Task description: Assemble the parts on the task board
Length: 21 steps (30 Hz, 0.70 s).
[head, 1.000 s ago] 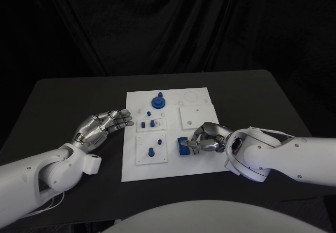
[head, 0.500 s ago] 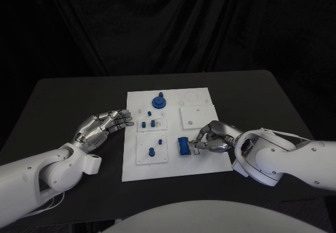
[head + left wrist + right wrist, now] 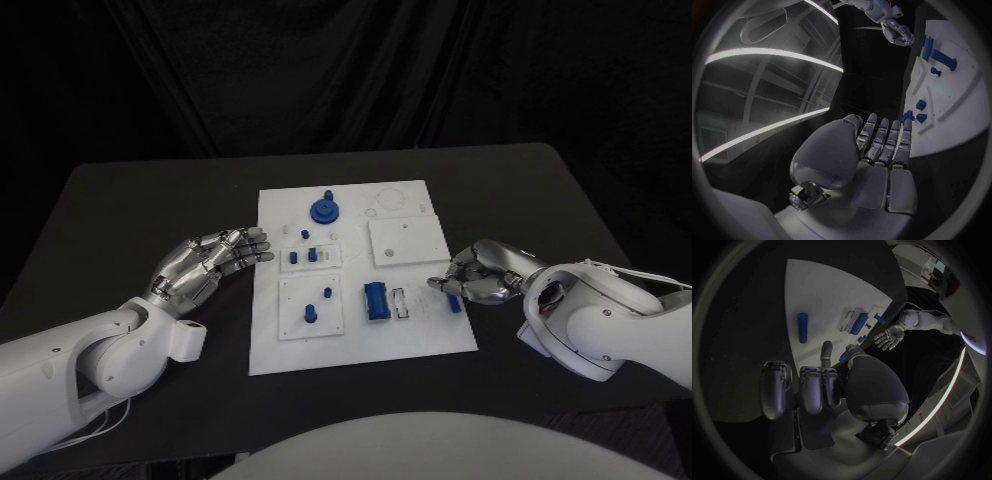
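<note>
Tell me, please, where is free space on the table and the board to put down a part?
Bare black table lies behind the task board and behind the left hand. The board's near strip, below the blue bar, is free. Crowded: the board's left column of small blue parts and the edge beside the right hand.

no readable text, labels, brands, numbers or signs anywhere

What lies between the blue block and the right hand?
A small white piece beside the block, then a blue peg lying on the board near the right hand; the head view shows both.
</note>
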Available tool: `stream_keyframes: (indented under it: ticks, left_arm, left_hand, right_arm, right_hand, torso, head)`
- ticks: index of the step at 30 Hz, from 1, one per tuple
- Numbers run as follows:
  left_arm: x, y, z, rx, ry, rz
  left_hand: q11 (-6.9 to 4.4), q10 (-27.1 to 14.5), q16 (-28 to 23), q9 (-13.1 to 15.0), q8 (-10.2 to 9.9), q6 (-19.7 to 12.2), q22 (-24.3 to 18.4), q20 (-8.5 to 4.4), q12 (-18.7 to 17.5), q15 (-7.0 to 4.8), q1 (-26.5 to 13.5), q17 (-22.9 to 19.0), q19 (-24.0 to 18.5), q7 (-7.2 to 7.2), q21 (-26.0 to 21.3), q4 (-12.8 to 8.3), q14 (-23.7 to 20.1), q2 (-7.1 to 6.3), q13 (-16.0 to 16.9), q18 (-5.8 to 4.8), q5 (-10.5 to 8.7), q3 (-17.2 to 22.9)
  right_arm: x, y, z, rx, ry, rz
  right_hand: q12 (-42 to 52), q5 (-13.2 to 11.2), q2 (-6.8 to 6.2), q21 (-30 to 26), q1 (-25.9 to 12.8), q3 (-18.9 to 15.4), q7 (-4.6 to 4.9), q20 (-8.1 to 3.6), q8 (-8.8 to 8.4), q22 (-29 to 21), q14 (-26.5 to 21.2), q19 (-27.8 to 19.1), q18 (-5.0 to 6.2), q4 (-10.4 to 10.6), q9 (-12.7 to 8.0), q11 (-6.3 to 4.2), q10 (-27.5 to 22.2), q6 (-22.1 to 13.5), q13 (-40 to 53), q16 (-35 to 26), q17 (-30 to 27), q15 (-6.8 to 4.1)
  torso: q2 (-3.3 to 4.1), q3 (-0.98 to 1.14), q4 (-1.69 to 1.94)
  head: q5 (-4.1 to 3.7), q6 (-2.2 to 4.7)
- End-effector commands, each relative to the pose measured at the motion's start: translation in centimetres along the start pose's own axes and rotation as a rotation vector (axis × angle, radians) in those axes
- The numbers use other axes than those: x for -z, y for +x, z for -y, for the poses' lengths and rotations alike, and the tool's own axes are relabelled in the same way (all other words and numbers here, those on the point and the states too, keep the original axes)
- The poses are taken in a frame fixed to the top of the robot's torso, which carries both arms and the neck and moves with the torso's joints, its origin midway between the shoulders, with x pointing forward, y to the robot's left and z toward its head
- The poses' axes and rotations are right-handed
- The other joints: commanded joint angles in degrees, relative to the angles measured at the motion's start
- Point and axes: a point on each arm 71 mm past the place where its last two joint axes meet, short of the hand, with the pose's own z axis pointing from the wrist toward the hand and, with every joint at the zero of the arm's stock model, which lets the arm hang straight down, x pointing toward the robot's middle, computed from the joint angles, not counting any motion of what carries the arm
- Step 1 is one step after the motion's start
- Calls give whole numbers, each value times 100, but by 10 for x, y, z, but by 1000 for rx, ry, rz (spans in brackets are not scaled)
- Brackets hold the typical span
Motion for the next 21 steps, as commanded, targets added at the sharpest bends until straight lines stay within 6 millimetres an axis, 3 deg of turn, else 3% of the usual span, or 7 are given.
stream_keyframes:
  ticks: [1,6,11,21]
  left_arm:
    - [0,2,0,9,5,-11]
    - [0,2,-1,8,2,-11]
    - [-1,2,-1,9,2,-12]
    - [-1,1,-1,6,3,-9]
  left_hand:
    - [44,3,6,-7,25,-6,10,8,33,-19,43,5,41,42,36,1,38,7,1,-29,39,18]
    - [51,10,23,-7,29,-2,11,7,39,-19,48,7,44,42,38,2,50,2,2,-30,39,26]
    - [51,10,23,-7,29,-2,11,7,39,-19,48,7,44,42,38,2,50,2,2,-30,39,26]
    - [54,15,17,-7,32,1,12,6,44,-18,53,5,47,44,39,2,46,-1,2,-31,40,34]
  right_arm:
    - [2,-5,6,114,44,43]
    - [2,-8,12,181,68,56]
    - [-1,-8,15,233,89,51]
    - [-7,-4,15,283,105,16]
  right_hand:
    - [16,46,-26,27,22,-45,-5,-4,-28,1266,529,278,91,-8,-18,2,588,-33,1509,-6,1160,-2]
    - [16,59,-95,60,27,-104,3,0,-64,1278,531,294,82,-3,-54,11,588,-27,1509,-3,1170,3]
    - [16,27,-114,60,18,-131,6,2,-78,1278,532,294,82,1,-69,15,588,-20,1509,-1,1174,7]
    - [16,52,-112,68,72,-132,3,5,-93,1281,532,297,80,-13,-88,18,588,-5,1509,-1,1175,8]
  torso:
    - [-7,-11,-7]
    - [2,-16,-6]
    - [6,-2,-3]
    - [-2,-11,-5]
  head:
    - [11,0]
    - [7,0]
    - [28,0]
    - [48,0]
